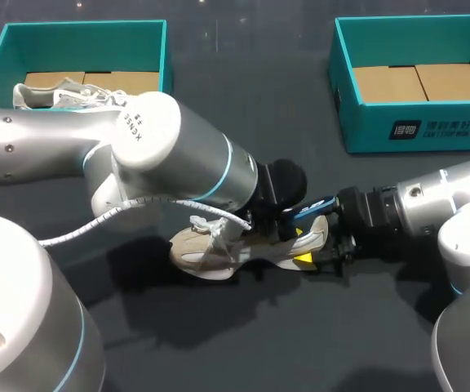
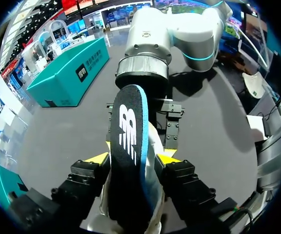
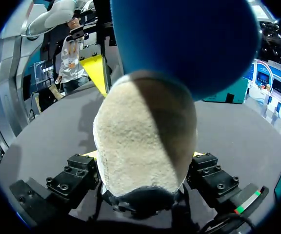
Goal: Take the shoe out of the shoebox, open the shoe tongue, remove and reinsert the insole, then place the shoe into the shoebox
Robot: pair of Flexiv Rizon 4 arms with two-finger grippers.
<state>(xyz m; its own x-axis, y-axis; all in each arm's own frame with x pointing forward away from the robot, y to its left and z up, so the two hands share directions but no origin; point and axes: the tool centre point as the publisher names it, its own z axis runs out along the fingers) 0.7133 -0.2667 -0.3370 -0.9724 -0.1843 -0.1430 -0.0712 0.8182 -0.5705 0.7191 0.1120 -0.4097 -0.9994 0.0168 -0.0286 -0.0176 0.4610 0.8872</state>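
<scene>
Two-handed, gripping one beige sneaker (image 1: 210,249) at the middle of the dark desk (image 1: 243,98), toe toward the left side, heel toward the right, loose laces (image 1: 206,222) curling over the top. Closing the left pincer (image 2: 135,158) around the dark insole (image 2: 128,146) standing on edge out of the heel opening, one yellow fingertip (image 2: 100,158) by the insole's black edge, the other beyond a strip of cream collar on its blue-rim side. Showing a large white logo (image 2: 127,127) on the insole's black top face. Clamping the right pincer (image 3: 144,156) on the sneaker's fuzzy cream heel from both sides, fingers spread as wide as the heel, the insole's blue underside looming just ahead of them. Working well apart from two teal boxes at the desk's far edge: the left shoebox (image 1: 88,45) holding a second, pale grey sneaker (image 1: 59,95), the right shoebox (image 1: 365,131) showing bare cardboard flaps inside and carrying dark print (image 1: 439,128) with a square mark on its near wall. Bearing small dark lettering (image 1: 133,126) on the round joint cap of the left arm (image 1: 47,147), too small to make out reliably.
</scene>
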